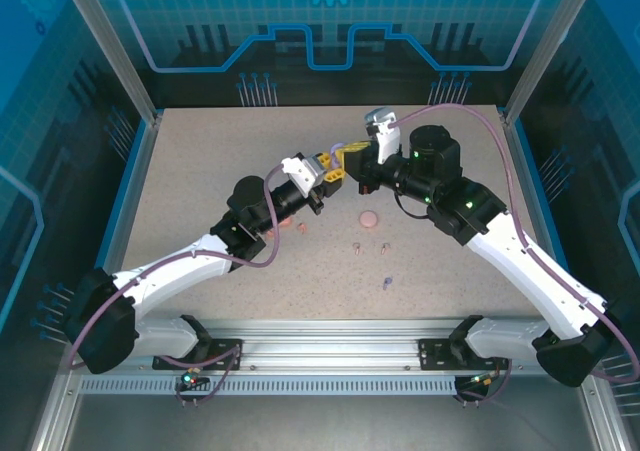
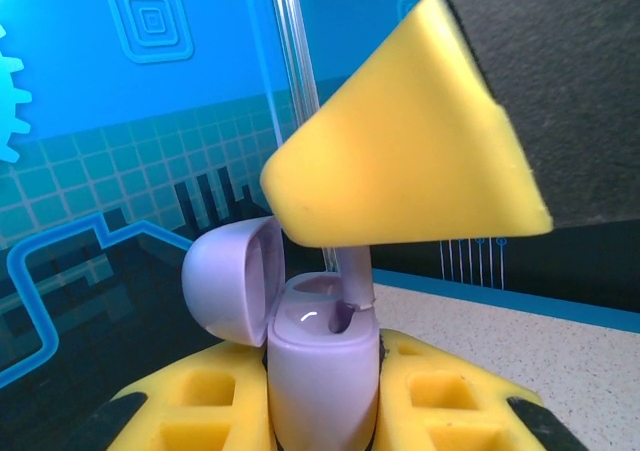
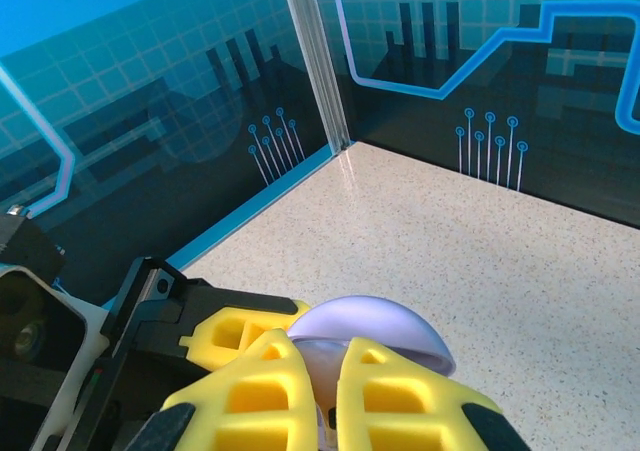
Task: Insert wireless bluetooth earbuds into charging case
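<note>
Over the open mouth of the purple charging case [image 2: 322,371], a purple earbud [image 2: 354,274] stands nearly upright. Its lower end sits at one of the wells in the case's top, and its upper end is hidden under a yellow fingertip. That fingertip belongs to the right gripper [image 3: 323,386], which comes at the case from above and is clenched on the earbud. In the right wrist view its two yellow fingers [image 3: 290,366] stand almost together, with a thin gap between them, right over the case's domed lid [image 3: 375,329]. The lid is swung back on its hinge and leans to one side of the case body, its hollow facing the earbud.

The left gripper [image 2: 322,423] grasps the case body from below, with one yellow finger on each side. It holds the case upright, lifted clear of the speckled table [image 1: 200,221]. In the top view the two grippers meet at the case.

Down on the table, on the arm-base side of the purple case, lies a round pale pink case [image 1: 369,218]. Farther from the purple case in that direction lie two pale pink earbuds [image 1: 357,246] [image 1: 383,248], near each other but apart. Beyond them lies a loose purple earbud [image 1: 387,283]. Two coral-orange earbuds [image 1: 285,229] [image 1: 303,227] lie close together toward the left arm's side of the purple case, just beside that arm.
</note>
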Tool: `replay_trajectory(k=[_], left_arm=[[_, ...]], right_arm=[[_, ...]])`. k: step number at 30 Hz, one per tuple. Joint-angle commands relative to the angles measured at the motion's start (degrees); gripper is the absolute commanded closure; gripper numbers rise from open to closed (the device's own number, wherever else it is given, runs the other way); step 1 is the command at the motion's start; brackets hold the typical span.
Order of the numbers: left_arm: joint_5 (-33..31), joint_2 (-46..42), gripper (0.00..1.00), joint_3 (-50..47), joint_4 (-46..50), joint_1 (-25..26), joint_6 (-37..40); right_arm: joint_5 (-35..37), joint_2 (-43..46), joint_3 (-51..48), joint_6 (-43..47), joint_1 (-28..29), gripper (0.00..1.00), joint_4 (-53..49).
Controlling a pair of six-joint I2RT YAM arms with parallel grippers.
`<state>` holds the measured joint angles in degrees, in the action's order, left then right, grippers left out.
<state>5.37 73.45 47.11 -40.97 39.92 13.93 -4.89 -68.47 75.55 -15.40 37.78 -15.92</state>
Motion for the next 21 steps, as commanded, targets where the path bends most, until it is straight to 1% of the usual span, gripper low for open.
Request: replay_trajectory(k=[1,9,12,13,14,16,17,18,21], left_arm=[[0.36,-1.91,1.00,1.58,-3.09,0.40,0.82],[0.37,-1.91,1.00,1.58,-3.32,0.41,0.74],[0.36,-1.95,1.00,1.56,-3.32,0.35,0.69],[0.33,-1.91,1.00,1.58,-3.25,0.38,0.70],[0.35,-1.91,1.00,1.62,-3.14,0.42,0.67],[0.36,-1.72,1.00,1.64,-3.12,0.35,0.60],[0.38,-1.65,1.00,1.59,-3.04,0.42,0.53],[0.39,-1.60,1.00,1.52,-3.05,0.42,0.42],[0.11,-1.47,1.00,1.19,-3.01,0.38,0.31]], right_arm=[[0.30,0.44,-1.51,-0.26,-0.61,1.00,-0.69],[-0.30,0.26,-1.32,1.33,-0.78,1.00,-1.83],[-1.86,-0.01,-1.00,2.23,-1.02,1.00,-2.37],[-2.08,-0.30,-0.72,2.43,-1.05,0.99,-2.81],[-2.26,-0.43,-0.50,2.28,-1.04,0.95,-2.93],[-2.40,-0.38,-0.28,1.87,-1.05,0.93,-2.89],[-2.37,-0.23,-0.01,1.41,-1.04,0.88,-2.89],[-2.32,-0.06,0.19,1.04,-1.04,0.83,-2.89],[-1.41,0.91,1.01,-0.44,-1.04,0.62,-2.45]])
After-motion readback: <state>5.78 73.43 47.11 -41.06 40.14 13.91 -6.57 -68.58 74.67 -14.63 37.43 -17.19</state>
